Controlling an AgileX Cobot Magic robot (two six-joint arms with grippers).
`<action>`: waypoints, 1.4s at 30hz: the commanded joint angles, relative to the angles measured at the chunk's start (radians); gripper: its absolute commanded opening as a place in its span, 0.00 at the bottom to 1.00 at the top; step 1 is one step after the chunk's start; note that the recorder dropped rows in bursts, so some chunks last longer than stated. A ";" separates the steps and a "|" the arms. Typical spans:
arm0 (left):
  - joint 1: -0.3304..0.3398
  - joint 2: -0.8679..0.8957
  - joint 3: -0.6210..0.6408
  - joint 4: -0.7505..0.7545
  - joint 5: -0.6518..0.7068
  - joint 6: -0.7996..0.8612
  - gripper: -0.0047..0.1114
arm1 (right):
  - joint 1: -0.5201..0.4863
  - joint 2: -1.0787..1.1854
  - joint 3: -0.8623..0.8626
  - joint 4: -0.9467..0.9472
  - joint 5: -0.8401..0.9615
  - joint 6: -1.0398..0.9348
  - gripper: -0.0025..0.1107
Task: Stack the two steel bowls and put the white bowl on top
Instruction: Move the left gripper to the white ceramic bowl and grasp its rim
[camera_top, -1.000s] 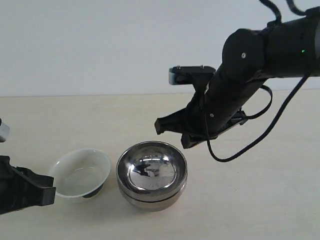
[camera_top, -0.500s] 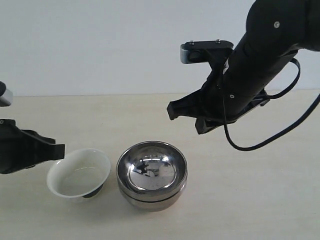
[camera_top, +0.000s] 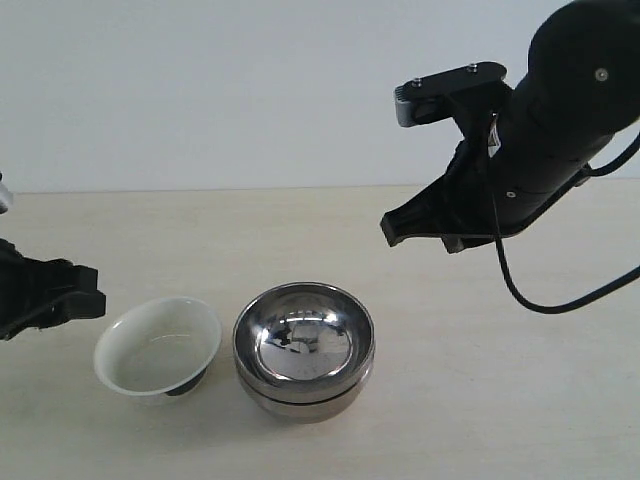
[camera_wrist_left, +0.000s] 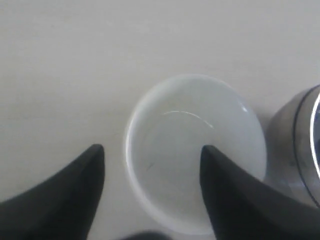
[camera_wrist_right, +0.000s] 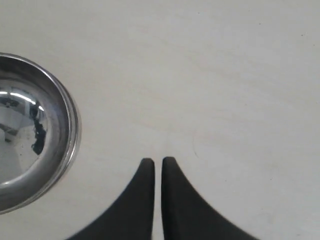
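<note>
The two steel bowls (camera_top: 303, 350) sit nested one inside the other at the front middle of the table; the lower one's rim shows under the upper one. In the right wrist view they appear as steel bowls (camera_wrist_right: 30, 135) off to one side. The white bowl (camera_top: 160, 345) stands upright just left of them, touching or nearly so. My left gripper (camera_top: 90, 300) hovers open at the far left. In its wrist view the left gripper (camera_wrist_left: 152, 150) is spread over one side of the white bowl (camera_wrist_left: 195, 150). My right gripper (camera_top: 415, 235) hangs shut and empty above and right of the stack, over bare table (camera_wrist_right: 157, 161).
The pale wooden table (camera_top: 520, 400) runs back to a white wall. The right arm's black cable (camera_top: 540, 300) loops down beside it. The stack's side shows at the edge of the left wrist view as a steel bowl wall (camera_wrist_left: 300, 145).
My right arm has risen and drawn back to the right, away from the stacked steel bowls. My left gripper has moved from the front left corner and now sits left of the white bowl.
</note>
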 joint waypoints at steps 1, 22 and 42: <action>0.009 0.005 -0.052 0.068 0.118 -0.046 0.52 | 0.000 -0.012 0.004 -0.009 -0.023 0.007 0.02; 0.009 0.213 -0.116 0.320 0.147 -0.302 0.52 | 0.000 -0.012 0.077 0.010 -0.021 0.001 0.02; 0.009 0.361 -0.238 0.299 0.138 -0.272 0.36 | 0.000 -0.012 0.099 0.053 -0.061 -0.002 0.02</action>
